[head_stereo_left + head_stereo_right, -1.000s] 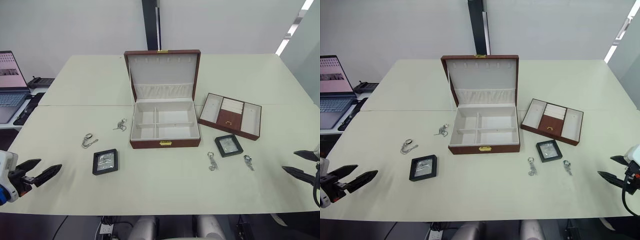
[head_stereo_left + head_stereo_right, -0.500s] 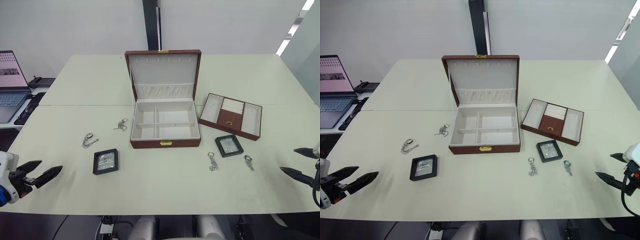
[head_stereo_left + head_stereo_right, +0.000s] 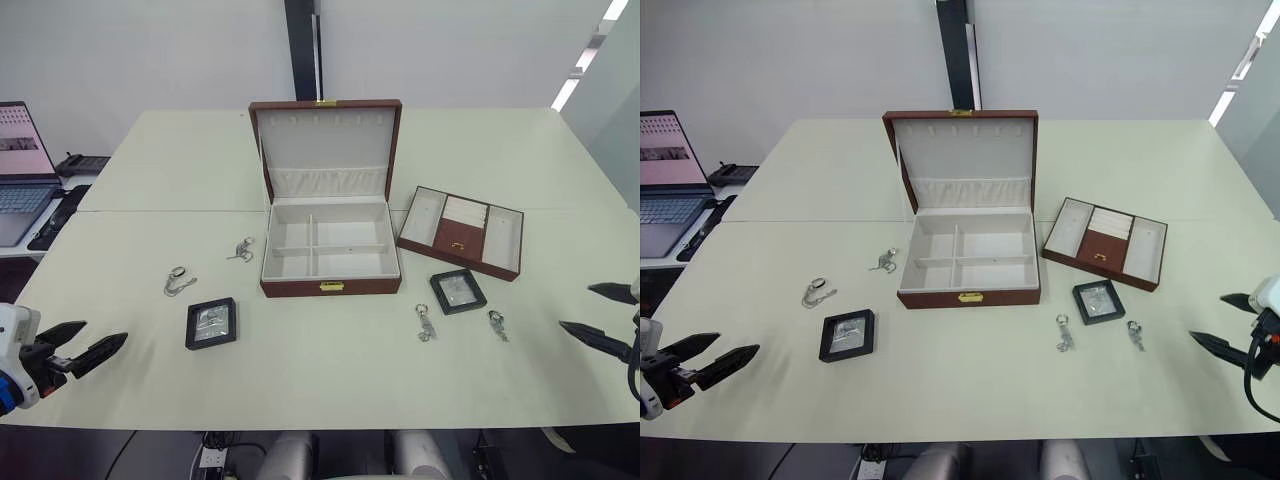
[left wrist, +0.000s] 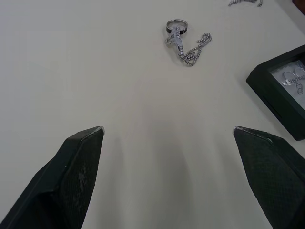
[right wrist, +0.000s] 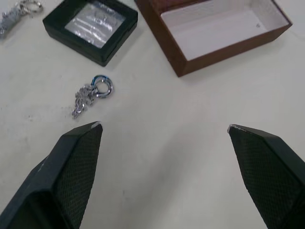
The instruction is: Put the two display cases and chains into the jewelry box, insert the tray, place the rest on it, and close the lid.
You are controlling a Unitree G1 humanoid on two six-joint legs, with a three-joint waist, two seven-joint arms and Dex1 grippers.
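The jewelry box [image 3: 330, 287] stands open mid-table, its lid [image 3: 325, 140] upright behind it and the cream compartments bare. To its right lies the tray [image 3: 460, 232]. One display case [image 3: 211, 323] lies front left of the box, the other display case [image 3: 457, 291] front right. Two chains [image 3: 179, 281] [image 3: 241, 250] lie left of the box. Two silvery trinkets [image 3: 425, 322] [image 3: 497, 324] rest by the right case. My left gripper [image 3: 103, 333] is open at the table's near left corner, my right gripper [image 3: 577, 306] open at the near right, both holding nothing.
A laptop [image 3: 20, 180] and dark cables sit on a side desk at the far left. A seam [image 3: 170, 211] crosses the cream table behind the chains. A black post [image 3: 300, 50] rises behind the box. Bare tabletop lies between the grippers along the front edge.
My right gripper has drifted slightly farther over the table. The left gripper and all the objects stay where they were.
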